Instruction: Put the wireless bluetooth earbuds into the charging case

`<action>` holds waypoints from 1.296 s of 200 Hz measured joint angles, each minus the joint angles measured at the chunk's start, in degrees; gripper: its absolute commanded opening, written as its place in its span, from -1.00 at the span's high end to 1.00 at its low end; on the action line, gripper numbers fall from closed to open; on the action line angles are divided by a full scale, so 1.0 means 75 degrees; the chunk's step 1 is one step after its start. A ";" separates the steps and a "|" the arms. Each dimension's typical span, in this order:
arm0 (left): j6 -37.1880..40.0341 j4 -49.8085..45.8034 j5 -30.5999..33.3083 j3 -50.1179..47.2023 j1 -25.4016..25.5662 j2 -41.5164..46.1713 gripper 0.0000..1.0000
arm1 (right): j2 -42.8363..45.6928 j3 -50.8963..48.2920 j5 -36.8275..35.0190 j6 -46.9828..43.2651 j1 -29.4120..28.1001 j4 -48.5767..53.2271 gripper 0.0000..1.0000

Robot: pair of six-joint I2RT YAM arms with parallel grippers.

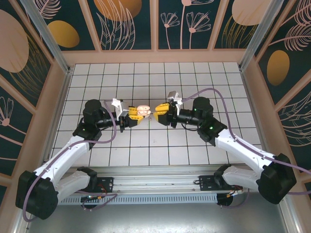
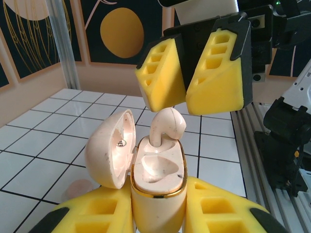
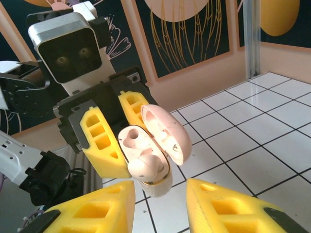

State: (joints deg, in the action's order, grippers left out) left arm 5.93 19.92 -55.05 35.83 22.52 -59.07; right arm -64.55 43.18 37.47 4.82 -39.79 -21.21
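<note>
Pink charging case (image 2: 156, 171), base inside left claw (image 2: 158, 216)

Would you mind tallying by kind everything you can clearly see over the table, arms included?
Case: 1, open, held in the left fingers
Earbud: 1, standing in the case
Arms: 2, left arm and right arm
Total: 4
A blurred pink spot on the tile may be another earbud; not counted.
</note>
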 measured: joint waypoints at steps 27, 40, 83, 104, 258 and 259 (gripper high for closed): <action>0.0000 0.0000 0.0000 0.0000 0.0000 0.0000 0.52 | -0.0134 0.0119 0.0026 -0.0003 -0.0099 -0.0012 0.32; 0.0003 0.0000 0.0000 0.0000 0.0000 0.0000 0.52 | -0.0198 0.0154 0.0050 -0.0003 -0.0128 -0.0012 0.32; 0.0000 0.0000 0.0000 0.0000 0.0000 0.0000 0.52 | -0.0332 0.0254 0.0070 -0.0003 -0.0160 -0.0035 0.32; 0.0000 0.0000 0.0000 0.0000 0.0000 0.0000 0.52 | -0.0391 0.0268 0.0076 -0.0003 -0.0160 -0.0055 0.34; -0.0003 -0.0003 0.0152 0.0000 -0.0017 0.0009 0.52 | -0.0825 0.0647 0.0055 0.0026 -0.0297 -0.0050 0.53; -0.0003 -0.0003 0.0154 0.0000 -0.0020 0.0009 0.52 | -0.0825 0.0653 0.0050 0.0029 -0.0297 -0.0047 0.53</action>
State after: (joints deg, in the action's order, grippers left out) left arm 5.91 19.90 -53.89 35.83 22.37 -59.00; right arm -70.74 48.07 37.85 5.04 -42.02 -21.56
